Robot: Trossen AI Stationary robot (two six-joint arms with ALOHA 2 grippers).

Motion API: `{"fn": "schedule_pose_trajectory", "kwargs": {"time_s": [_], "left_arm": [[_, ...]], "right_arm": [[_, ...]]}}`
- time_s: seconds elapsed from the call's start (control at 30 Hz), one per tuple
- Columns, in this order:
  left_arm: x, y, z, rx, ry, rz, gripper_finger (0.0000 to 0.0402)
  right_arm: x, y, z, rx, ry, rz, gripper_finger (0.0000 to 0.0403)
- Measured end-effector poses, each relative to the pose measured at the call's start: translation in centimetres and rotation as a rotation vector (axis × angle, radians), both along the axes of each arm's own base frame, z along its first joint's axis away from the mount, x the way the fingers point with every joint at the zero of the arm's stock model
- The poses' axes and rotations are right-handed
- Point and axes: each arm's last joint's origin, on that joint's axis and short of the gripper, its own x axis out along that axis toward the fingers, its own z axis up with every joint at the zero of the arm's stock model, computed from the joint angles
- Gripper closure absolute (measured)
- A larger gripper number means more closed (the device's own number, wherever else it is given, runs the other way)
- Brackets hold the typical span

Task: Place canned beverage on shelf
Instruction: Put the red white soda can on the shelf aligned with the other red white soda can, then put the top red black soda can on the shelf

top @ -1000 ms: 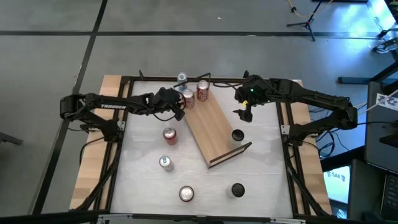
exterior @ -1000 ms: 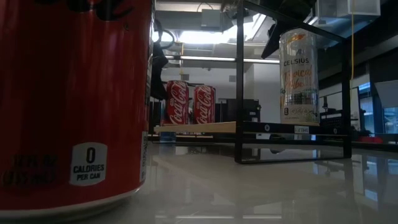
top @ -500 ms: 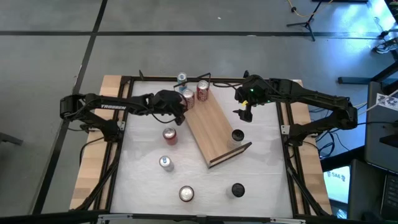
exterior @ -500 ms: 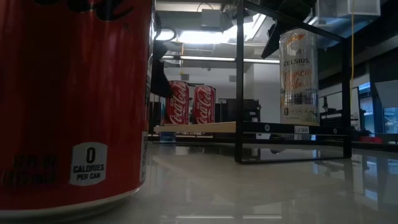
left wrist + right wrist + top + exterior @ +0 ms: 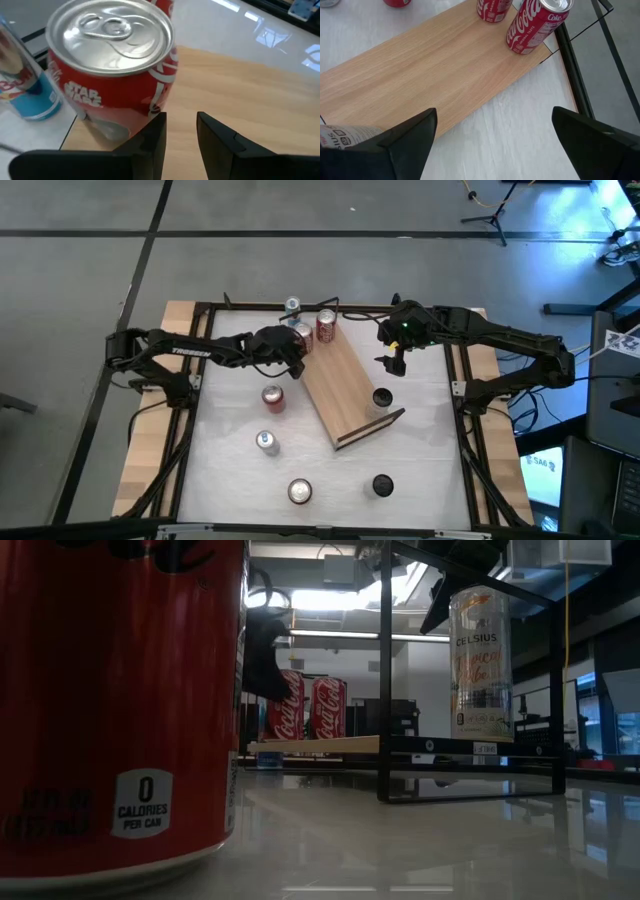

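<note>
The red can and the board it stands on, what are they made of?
The red can looks like thin metal, probably aluminium: its top is bare, shiny silver with a pull tab, and its side carries glossy red print. The board, the shelf, looks like light wood or a wood-look sheet: pale tan, matt, with fine straight grain lines. Whether it is solid wood cannot be told.

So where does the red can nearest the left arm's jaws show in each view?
High: red can on the shelf's back end, beside the left gripper.
Low: centre, just left of another red can.
Left wrist: large, upper left.
Right wrist: top edge, cut off.
Shared landmark: the wooden shelf.
</note>
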Motion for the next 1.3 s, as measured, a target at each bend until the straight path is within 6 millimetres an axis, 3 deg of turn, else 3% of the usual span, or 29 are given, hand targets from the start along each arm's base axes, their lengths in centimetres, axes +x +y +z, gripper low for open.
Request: {"fn": "schedule_pose_trajectory", "kwargs": {"time_s": [0.3,0.63,1.3], "left_arm": [[0.1,0.8,-0.5,0.044,0.018,0.077,0.0304],[0.3,0.2,-0.4,-0.017,-0.004,-0.030,0.0304],[0.4,0.1,3.6,0.019,-0.302,-0.185,0.0304]], "right_arm": [[0.0,0.0,0.0,0.000,0.000,0.000,0.0013],[0.0,0.0,0.0,0.000,0.000,0.000,0.0013],[0.0,0.0,0.0,0.000,0.000,0.000,0.0013]]}}
